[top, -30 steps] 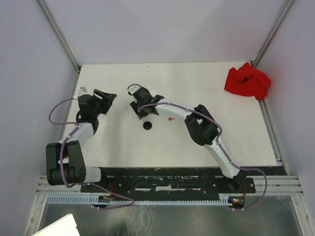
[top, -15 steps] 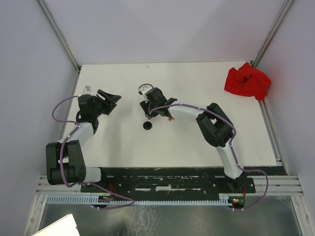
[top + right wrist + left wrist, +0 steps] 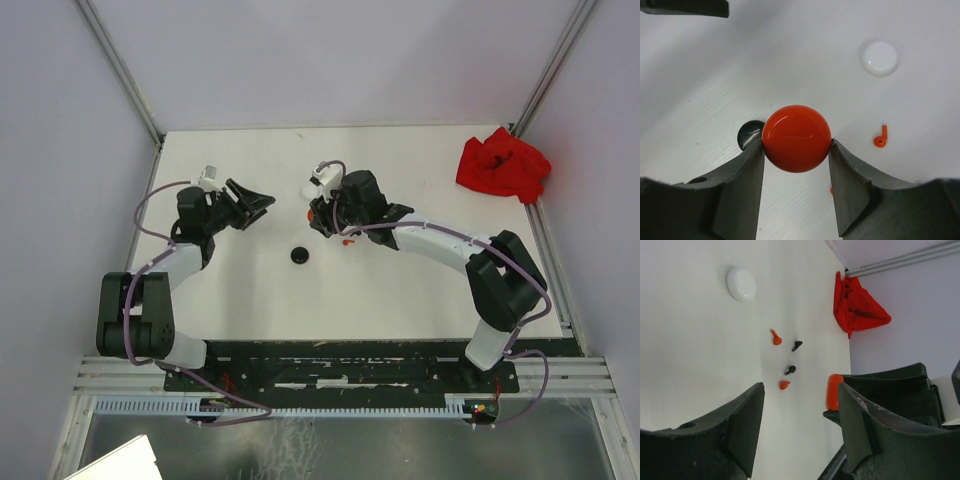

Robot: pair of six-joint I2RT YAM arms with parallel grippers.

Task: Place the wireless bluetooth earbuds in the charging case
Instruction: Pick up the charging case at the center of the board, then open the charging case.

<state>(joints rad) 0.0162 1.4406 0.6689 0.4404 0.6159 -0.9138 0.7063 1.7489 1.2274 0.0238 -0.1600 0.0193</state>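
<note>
My right gripper [image 3: 796, 146] is shut on a round red charging case [image 3: 796, 138], held above the table; the same case shows edge-on as a red sliver [image 3: 834, 391] in the left wrist view. My left gripper [image 3: 801, 405] stands open and empty, just left of the right gripper [image 3: 322, 212]. Loose earbuds lie on the table: red ones [image 3: 775, 337] [image 3: 784, 385] [image 3: 881, 137] and black ones [image 3: 797, 345] [image 3: 790, 370]. A black round case [image 3: 299, 255] sits near the table's middle. A white round case [image 3: 879, 57] lies beyond the earbuds.
A crumpled red cloth [image 3: 503, 165] lies at the far right corner of the white table [image 3: 430, 290]. Metal frame posts [image 3: 120, 70] and purple walls close in the sides. The left gripper [image 3: 252, 205] hangs close to the right one.
My right gripper has swung to the right and slightly back, its arm stretching out. The left gripper has followed to the right and its jaws have narrowed a little.
</note>
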